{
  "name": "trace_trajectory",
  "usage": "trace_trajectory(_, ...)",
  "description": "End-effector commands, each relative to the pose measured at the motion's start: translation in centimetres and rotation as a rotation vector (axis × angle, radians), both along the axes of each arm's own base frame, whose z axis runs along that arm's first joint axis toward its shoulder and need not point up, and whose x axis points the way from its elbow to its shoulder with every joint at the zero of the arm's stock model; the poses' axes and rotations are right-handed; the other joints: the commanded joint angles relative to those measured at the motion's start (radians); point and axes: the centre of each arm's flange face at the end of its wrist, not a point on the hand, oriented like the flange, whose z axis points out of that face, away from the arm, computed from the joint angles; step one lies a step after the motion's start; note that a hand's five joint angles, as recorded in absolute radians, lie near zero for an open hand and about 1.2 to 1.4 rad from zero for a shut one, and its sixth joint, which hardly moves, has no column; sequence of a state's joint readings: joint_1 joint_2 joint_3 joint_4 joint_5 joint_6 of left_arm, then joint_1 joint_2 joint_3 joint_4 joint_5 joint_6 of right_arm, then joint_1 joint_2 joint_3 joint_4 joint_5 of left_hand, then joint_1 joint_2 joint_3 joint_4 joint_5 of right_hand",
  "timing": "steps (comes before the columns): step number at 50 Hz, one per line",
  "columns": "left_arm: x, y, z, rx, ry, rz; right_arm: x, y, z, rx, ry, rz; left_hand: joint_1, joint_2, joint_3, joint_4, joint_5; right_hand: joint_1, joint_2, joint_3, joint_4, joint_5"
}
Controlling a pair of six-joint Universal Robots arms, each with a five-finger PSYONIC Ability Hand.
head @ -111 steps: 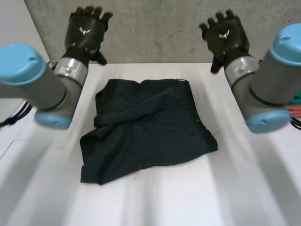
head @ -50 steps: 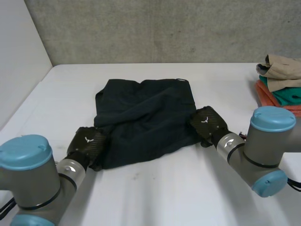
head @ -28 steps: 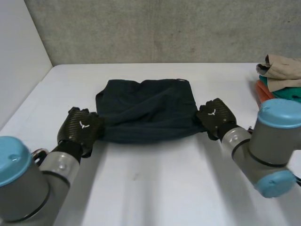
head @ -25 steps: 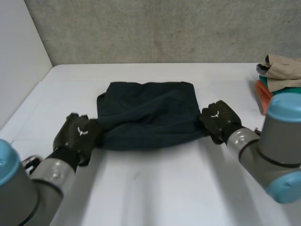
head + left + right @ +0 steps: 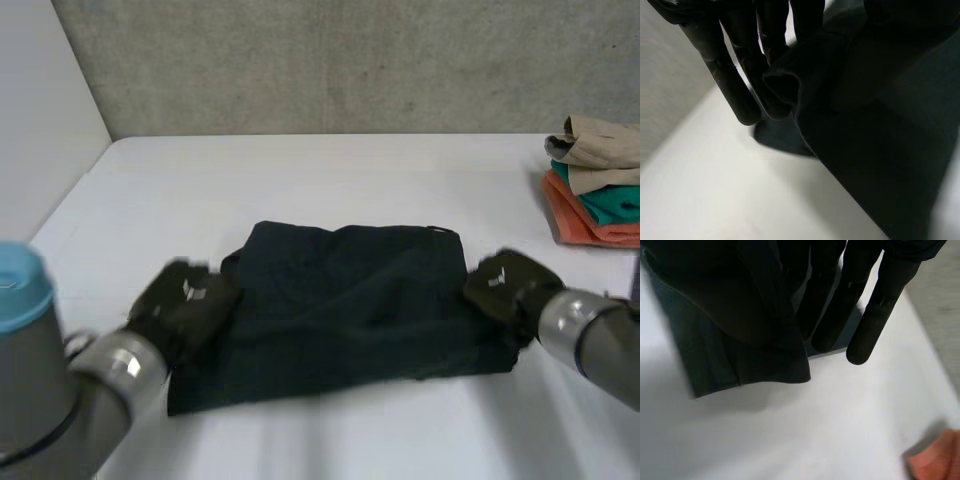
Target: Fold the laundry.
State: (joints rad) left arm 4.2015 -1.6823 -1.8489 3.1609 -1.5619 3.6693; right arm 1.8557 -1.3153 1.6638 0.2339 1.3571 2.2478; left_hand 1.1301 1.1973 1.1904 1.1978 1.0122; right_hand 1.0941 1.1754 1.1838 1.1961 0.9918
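Left hand [image 5: 186,300] is grasping the left side edge of the dark garment [image 5: 350,310]. Its wrist view is giving the detail the head view is hiding: straight fingers [image 5: 727,85] are lying against a bunched fold of cloth, which is being held clear of the white table [image 5: 330,180]. The thumb side is sitting under the cloth. Right hand [image 5: 508,283] is grasping the opposite side edge. In its own wrist view the fingers [image 5: 879,307] are also reaching out straight past the cloth, with the hem hanging beside them and just meeting the table. The head view is supplying the layout: the garment is lying spread and creased across the middle of the table, towards its near edge, between the two hands. A stack of folded clothes [image 5: 598,185] is sitting at the table's right edge, well apart from the garment. The right wrist view is catching an orange corner of it beyond the fingertips.
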Motion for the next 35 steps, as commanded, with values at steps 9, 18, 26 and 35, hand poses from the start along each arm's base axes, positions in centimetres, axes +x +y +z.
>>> trace_trajectory(9,-6.2,-14.7,17.2,-1.006,0.370,0.071,5.1,-13.3,15.5,-0.821,-0.640,-0.141,0.266,0.199,0.206,0.198,0.210,0.302,0.221,0.213,0.200,0.230)
trace_trajectory(18,-5.8,-15.3,21.5,-1.146,0.588,0.085,6.9,-13.6,20.7,-1.180,-0.897,-0.111,0.266,0.199,0.206,0.198,0.210,0.302,0.221,0.213,0.200,0.230)
trace_trajectory(26,-5.9,-15.6,14.2,-0.928,0.498,0.110,7.7,-15.4,13.6,-0.978,-0.783,-0.140,0.266,0.199,0.206,0.198,0.210,0.302,0.221,0.213,0.200,0.230)
trace_trajectory(35,-6.9,-14.2,0.1,-0.585,0.302,0.070,8.3,-15.1,0.8,-0.666,-0.532,-0.116,0.266,0.199,0.206,0.198,0.210,0.302,0.221,0.213,0.200,0.230)
